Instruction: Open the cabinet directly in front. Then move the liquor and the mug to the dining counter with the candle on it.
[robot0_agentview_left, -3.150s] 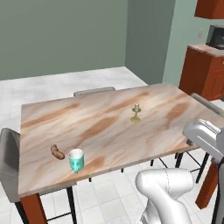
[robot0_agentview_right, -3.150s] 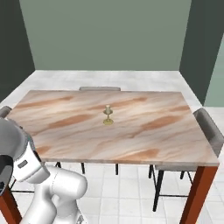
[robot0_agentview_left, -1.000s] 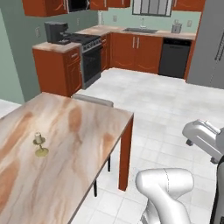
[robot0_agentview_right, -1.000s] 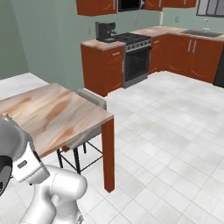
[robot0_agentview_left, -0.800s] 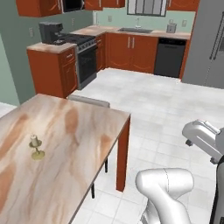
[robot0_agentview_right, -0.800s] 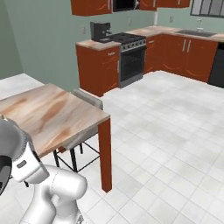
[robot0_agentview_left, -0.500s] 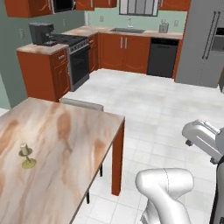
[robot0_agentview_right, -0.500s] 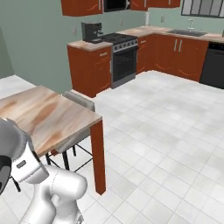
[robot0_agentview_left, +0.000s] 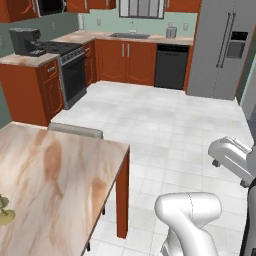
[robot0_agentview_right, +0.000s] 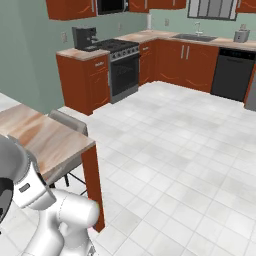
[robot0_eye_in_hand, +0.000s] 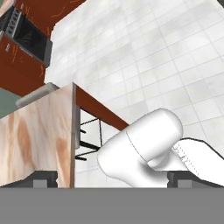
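Note:
The dining counter (robot0_agentview_left: 55, 185) with its beige-brown marble top fills the lower left of the left base view, and its corner shows in the right base view (robot0_agentview_right: 47, 137) and the hand view (robot0_eye_in_hand: 35, 140). The candle (robot0_agentview_left: 4, 210) in its olive-gold holder stands at the very left edge. Reddish-brown wall cabinets (robot0_agentview_left: 17, 9) hang over the far kitchen run, their doors shut. The liquor and the mug are out of view. My gripper (robot0_eye_in_hand: 113, 178) is open, its dark fingertips (robot0_eye_in_hand: 46, 177) wide apart with nothing between them, above the floor beside the counter's corner.
A grey chair (robot0_agentview_left: 75, 131) is tucked in at the counter's far side. Across the white tiled floor (robot0_agentview_left: 165, 125) stand a black stove (robot0_agentview_left: 70, 75), a coffee machine (robot0_agentview_left: 24, 41), a sink worktop (robot0_agentview_left: 127, 36), a black dishwasher (robot0_agentview_left: 171, 66) and a grey fridge (robot0_agentview_left: 220, 47).
The base has turned right, so the whole scene slid left: the dining counter and candle moved toward the left edge, the mug left the view, and the kitchen came in. Jaws unchanged.

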